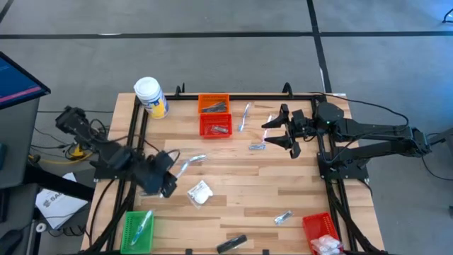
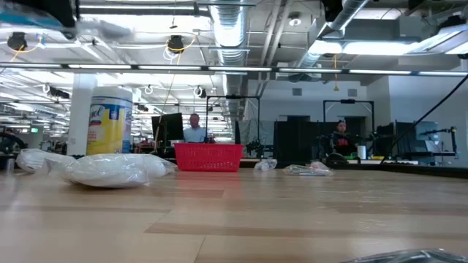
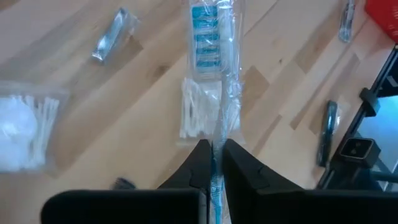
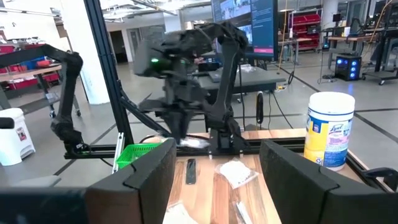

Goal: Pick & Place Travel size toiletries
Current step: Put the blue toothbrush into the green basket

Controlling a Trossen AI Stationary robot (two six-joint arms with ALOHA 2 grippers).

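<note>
The left gripper [image 3: 214, 163], clamped on a clear-plastic stick [image 3: 217, 81] whose long axis runs straight ahead, has the green basket [image 1: 136, 230] nearby at its six o'clock.

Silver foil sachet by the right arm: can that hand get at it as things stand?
Probably yes. The right hand hangs open and empty beside the silver foil sachet, with clear-plastic sticks close by.

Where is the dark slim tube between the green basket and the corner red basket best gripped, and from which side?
Take the dark slim tube at its middle, jaws across its narrow width, coming straight down. It lies flat, with bare table on both long sides.
</note>
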